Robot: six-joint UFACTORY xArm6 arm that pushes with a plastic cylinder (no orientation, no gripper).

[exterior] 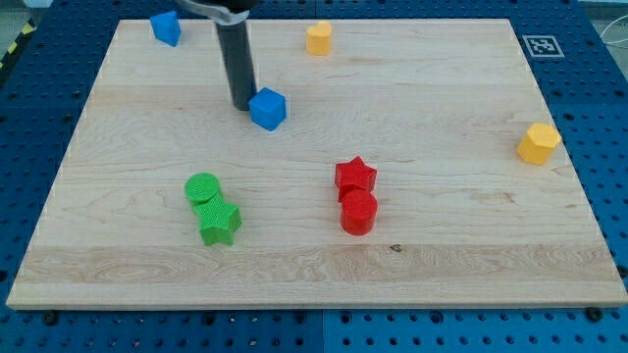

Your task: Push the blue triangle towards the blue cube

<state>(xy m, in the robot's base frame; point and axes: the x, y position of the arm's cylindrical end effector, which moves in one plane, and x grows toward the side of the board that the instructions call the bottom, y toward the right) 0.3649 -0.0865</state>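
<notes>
The blue triangle (165,27) lies near the board's top left corner. The blue cube (267,108) lies below and to the right of it, in the upper middle of the board. My tip (241,105) rests on the board just left of the blue cube, very close to it or touching it. The dark rod rises from the tip to the view's top edge. The tip is well below and to the right of the blue triangle.
A yellow block (318,38) lies at the top centre and another yellow block (538,143) near the right edge. A red star (354,176) touches a red cylinder (358,212). A green cylinder (203,188) touches a green star (219,222). The wooden board (442,275) sits on a blue perforated table.
</notes>
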